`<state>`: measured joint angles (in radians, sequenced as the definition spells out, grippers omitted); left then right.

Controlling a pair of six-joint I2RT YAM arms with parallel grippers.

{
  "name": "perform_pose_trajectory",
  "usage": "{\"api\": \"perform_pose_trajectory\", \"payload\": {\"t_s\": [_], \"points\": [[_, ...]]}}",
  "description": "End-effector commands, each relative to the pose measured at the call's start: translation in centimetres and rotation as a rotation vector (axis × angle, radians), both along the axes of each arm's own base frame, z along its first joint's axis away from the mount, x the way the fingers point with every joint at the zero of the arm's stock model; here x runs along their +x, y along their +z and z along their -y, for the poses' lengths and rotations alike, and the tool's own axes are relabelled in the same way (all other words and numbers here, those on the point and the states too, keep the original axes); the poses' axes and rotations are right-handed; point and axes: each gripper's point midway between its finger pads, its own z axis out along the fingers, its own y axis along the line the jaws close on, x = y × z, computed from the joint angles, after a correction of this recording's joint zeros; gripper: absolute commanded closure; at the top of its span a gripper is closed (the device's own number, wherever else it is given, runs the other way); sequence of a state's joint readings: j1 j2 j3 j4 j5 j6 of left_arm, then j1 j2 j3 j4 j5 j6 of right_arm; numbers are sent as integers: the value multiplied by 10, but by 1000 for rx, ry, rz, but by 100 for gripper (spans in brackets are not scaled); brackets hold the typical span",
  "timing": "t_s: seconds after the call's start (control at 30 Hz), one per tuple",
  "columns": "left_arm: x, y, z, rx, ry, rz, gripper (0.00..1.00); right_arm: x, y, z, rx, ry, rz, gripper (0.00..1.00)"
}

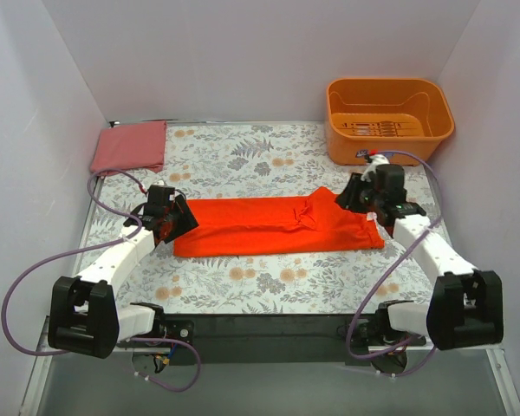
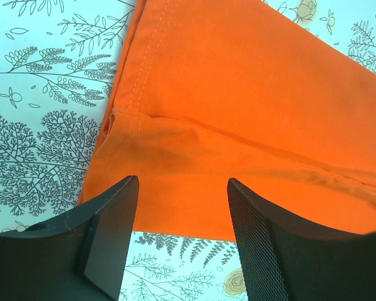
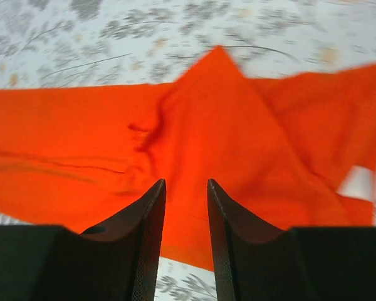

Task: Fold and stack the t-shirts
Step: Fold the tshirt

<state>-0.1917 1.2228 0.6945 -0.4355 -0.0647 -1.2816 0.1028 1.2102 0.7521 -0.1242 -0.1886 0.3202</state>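
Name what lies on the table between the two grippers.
The orange-red t-shirt lies there as a long band, filling the stretch between the left gripper and the right gripper. The top external view shows this best.

Left arm [image 1: 126,251] and right arm [image 1: 420,243]: white links, black joint housings, purple cables [image 1: 6,312] looping from bases. Pincer fingers [image 2: 263,251] black, tapered; inner pad mesh-textured.

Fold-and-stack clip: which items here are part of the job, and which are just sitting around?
Part of the job:
- orange-red t-shirt, spread across the middle of the table
- pinkish-red folded t-shirt, far left corner

Just lying about:
- orange plastic tub, far right corner
- floral table cover, under everything
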Motion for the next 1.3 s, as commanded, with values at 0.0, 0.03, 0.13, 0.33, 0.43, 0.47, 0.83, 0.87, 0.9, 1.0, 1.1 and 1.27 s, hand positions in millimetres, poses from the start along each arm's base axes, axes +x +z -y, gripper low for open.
{"api": "perform_pose_trajectory", "payload": {"t_s": [0.0,0.03,0.13,0.33,0.43,0.47,0.83,0.87,0.9,1.0,1.1,1.27], "points": [[2,4,-1,-1,-9,26,43,21,12,-45,30,63,34,60],[2,4,-1,0,-8,26,43,23,3,-63,29,101,16,60],[1,3,-1,1,-8,25,43,29,-13,-85,19,107,-24,61],[2,4,-2,5,-6,27,43,42,-37,-113,18,122,-65,61],[2,4,-1,2,-8,28,43,44,-45,-124,12,141,-86,61],[2,4,-1,0,-10,26,43,45,-47,-126,9,144,-88,61],[2,2,0,-4,-13,18,43,47,-75,-154,5,209,-145,61],[1,2,1,-4,-15,18,43,48,-75,-157,5,219,-143,61],[1,2,1,-4,-17,16,44,48,-74,-160,8,229,-143,61],[1,1,2,-9,-19,12,43,49,-78,-164,13,247,-152,61],[1,0,3,-14,-23,10,43,47,-70,-166,34,263,-145,61],[0,-1,3,-15,-24,6,43,33,-26,-155,117,288,-81,61]]}}
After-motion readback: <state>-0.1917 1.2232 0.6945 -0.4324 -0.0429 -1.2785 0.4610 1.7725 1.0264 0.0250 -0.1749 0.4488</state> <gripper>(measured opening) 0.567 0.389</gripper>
